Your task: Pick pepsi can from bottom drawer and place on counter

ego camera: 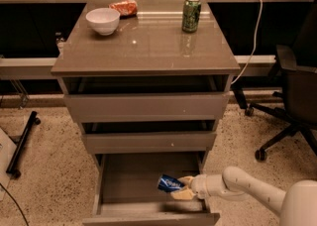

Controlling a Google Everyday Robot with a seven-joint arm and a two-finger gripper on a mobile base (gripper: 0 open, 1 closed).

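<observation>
The pepsi can (169, 183) is held up off the floor of the open bottom drawer (133, 175), toward its right side. My gripper (182, 187) reaches into the drawer from the right on a white arm, and its pale fingers (181, 195) sit around the can's right end. The counter (143, 41) is the glossy grey-brown top of the cabinet above.
On the counter stand a white bowl (103, 20), a red-orange snack bag (124, 7) and a green can (191, 15). The two upper drawers are slightly open. A black office chair (292, 101) stands to the right. A black stand base (22, 143) lies on the floor at left.
</observation>
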